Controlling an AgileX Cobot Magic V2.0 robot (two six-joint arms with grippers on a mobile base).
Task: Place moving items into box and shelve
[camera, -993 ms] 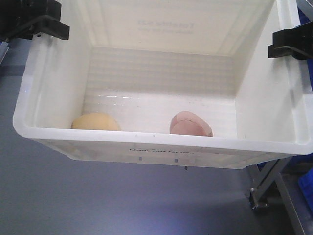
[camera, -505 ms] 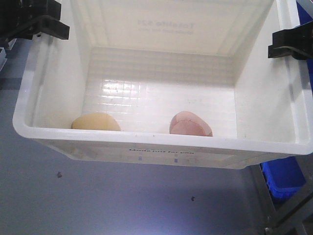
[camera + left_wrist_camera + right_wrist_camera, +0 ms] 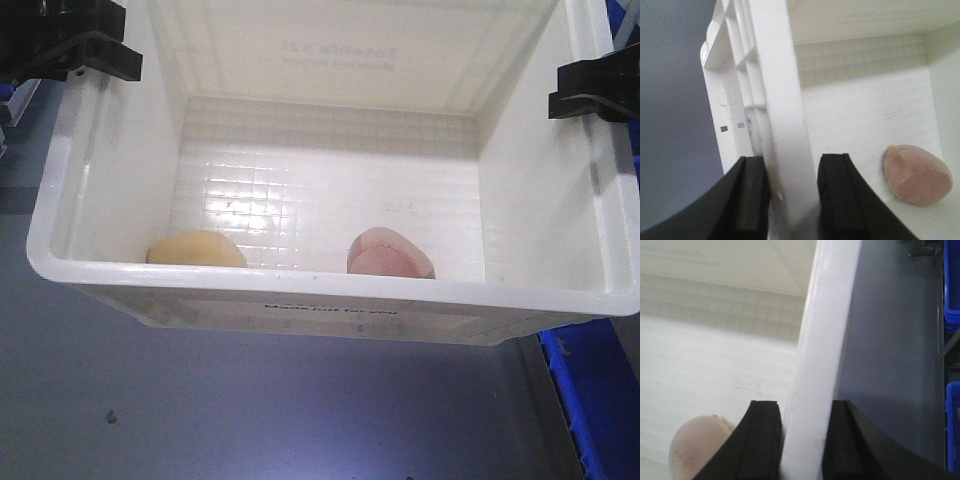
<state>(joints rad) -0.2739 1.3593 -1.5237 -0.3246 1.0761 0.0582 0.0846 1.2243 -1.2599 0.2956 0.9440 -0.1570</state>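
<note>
The white box (image 3: pixel 300 283) hangs above the grey floor, held at both side walls. Inside, against its near wall, lie the moving items: a cream-yellow toy (image 3: pixel 196 250) at the left and a pink toy (image 3: pixel 390 254) to its right. My left gripper (image 3: pixel 85 50) is shut on the left wall; the left wrist view shows the left gripper (image 3: pixel 792 165) with one finger on each side of the rim and the pink toy (image 3: pixel 917 175) beyond. My right gripper (image 3: pixel 592 90) is shut on the right wall. In the right wrist view, the right gripper (image 3: pixel 805 407) clamps the rim, with the pink toy (image 3: pixel 695 452) beside it.
Blue plastic bins (image 3: pixel 600 400) stand at the lower right below the box. More blue bins (image 3: pixel 952 285) and a metal frame line the right edge of the right wrist view. Grey floor (image 3: pixel 250 400) lies under and to the left of the box.
The box and both grippers hold their place in the view. The floor beneath has slid past: the metal frame leg at lower right is gone and blue bins have come in there.
</note>
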